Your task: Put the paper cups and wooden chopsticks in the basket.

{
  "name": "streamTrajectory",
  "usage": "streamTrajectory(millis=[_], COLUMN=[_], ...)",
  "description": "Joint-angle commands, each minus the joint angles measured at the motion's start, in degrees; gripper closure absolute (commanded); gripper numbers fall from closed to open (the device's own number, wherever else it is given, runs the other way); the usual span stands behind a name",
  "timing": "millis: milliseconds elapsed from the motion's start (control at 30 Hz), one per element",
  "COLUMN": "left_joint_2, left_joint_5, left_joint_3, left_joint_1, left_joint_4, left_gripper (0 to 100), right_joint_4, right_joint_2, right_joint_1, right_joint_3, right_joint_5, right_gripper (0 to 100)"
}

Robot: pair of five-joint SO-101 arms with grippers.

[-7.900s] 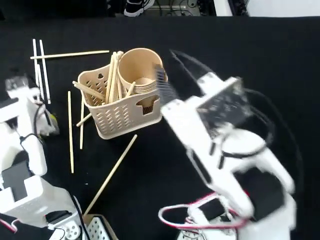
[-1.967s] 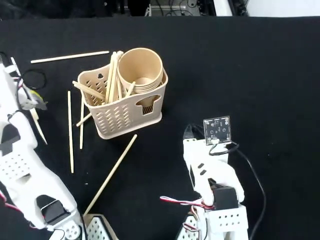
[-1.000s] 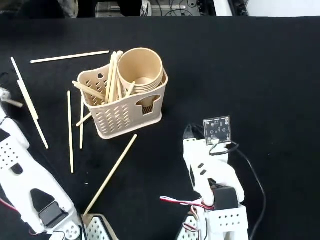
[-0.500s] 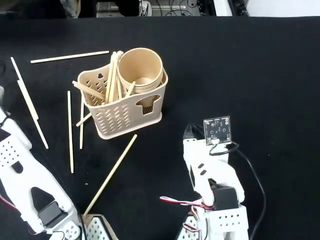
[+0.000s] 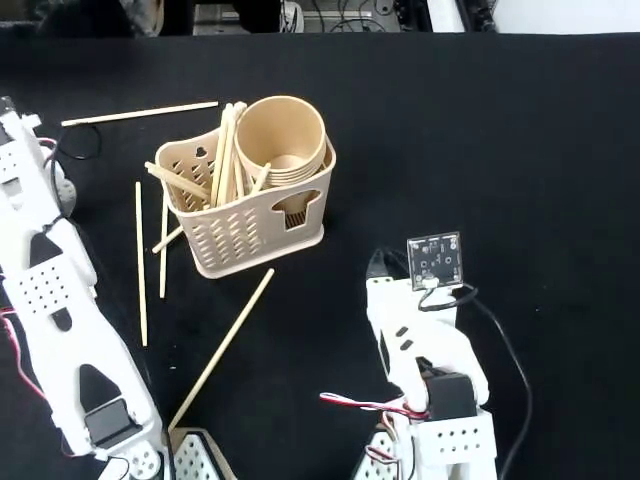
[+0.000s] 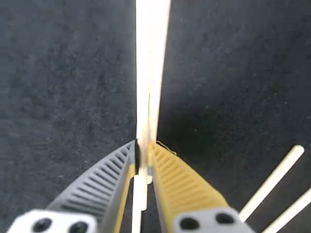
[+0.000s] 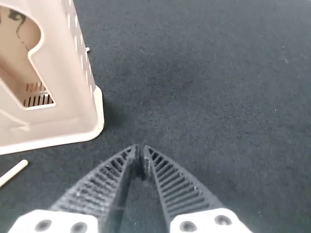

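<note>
Cups (image 5: pixel 281 135) and some chopsticks (image 5: pixel 222 150) are set in the basket (image 5: pixel 255 235), loose chopsticks (image 5: pixel 140 260) are left toward the table's (image 5: pixel 500 150) left edge, more are pinched in the left gripper (image 6: pixel 143 160), and the right gripper (image 7: pixel 138 160) is pressed together.

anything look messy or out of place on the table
Yes: loose chopsticks lie scattered on the table left of and in front of the basket, pointing different ways. Those inside the basket stick out crookedly beside the stacked cups. The left gripper is shut on more chopsticks. Nothing looks spilled or broken.
</note>
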Motion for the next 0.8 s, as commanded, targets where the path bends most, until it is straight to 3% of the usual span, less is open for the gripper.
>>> streamTrajectory(millis=[0, 300, 500, 667, 767], left_joint_2=[-1.8, -1.1, -1.1, 1.5, 4.2], left_joint_5=[-1.0, -1.1, -1.1, -1.1, -1.1], left_joint_3=[0.7, 3.0, 7.3, 8.2, 8.2], left_joint_1=[1.1, 0.7, 0.0, -1.8, -1.7], left_joint_4=[0.5, 0.4, 0.2, -1.1, -2.8], left_gripper=[97, 97, 86, 86, 95], right_joint_4=[0.2, 0.2, 0.2, 0.2, 0.2], right_joint_2=[-4.9, -4.9, -4.9, -4.9, -4.9], right_joint_1=[-0.5, -0.5, -0.5, -0.5, -0.5], right_joint_3=[-0.2, -0.2, -0.2, -0.2, -0.2], right_joint_5=[-0.3, -0.3, -0.3, -0.3, -0.3], right_gripper=[98.3, 98.3, 98.3, 98.3, 98.3])
